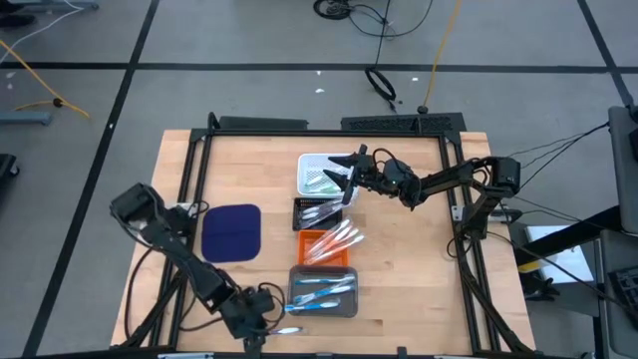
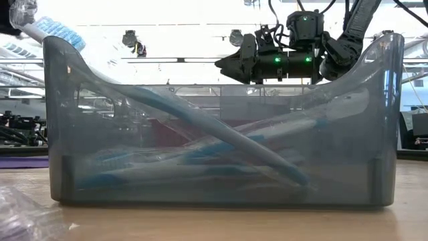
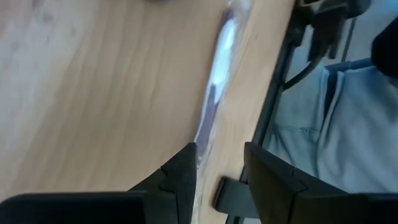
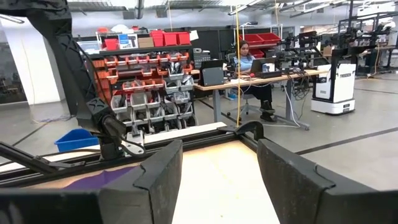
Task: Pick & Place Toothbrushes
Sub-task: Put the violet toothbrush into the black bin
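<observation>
Near the front edge of the pale wooden desk [image 1: 399, 249], the left hand [image 1: 269, 321] sits low over a single loose toothbrush with a whitish handle and purple accents [image 1: 290, 329], which lies flat on the wood just in front of the grey translucent plastic tray [image 1: 349, 304]. In the left wrist view that toothbrush [image 3: 214, 99] runs lengthwise away from the two dark fingers [image 3: 180, 177], which stand spread with a gap between them and grip nothing; the brush end nearest the hand lies roughly in line with that gap.

Blue-accented toothbrushes [image 1: 321, 290] already lie in the grey tray, crossing one another. Farther back sit an orange tray with pink-accented brushes [image 1: 329, 242], a dark tray with whitish brushes [image 1: 317, 211] and a white tray holding green-accented ones [image 1: 321, 178]. A dark blue cloth-like mat [image 1: 231, 231] lies to the left of the trays.

The right hand [image 1: 351, 178] hovers over the white tray's edge, fingers spread wide and empty in its own wrist view [image 4: 217, 180].

The loose brush looks light, stiff and smooth, probably wrapped in glossy film, so it is likely to slide or roll under a glancing touch. Pinching across the narrow handle near its middle should keep it balanced; a grip near either end would let it swing.
</observation>
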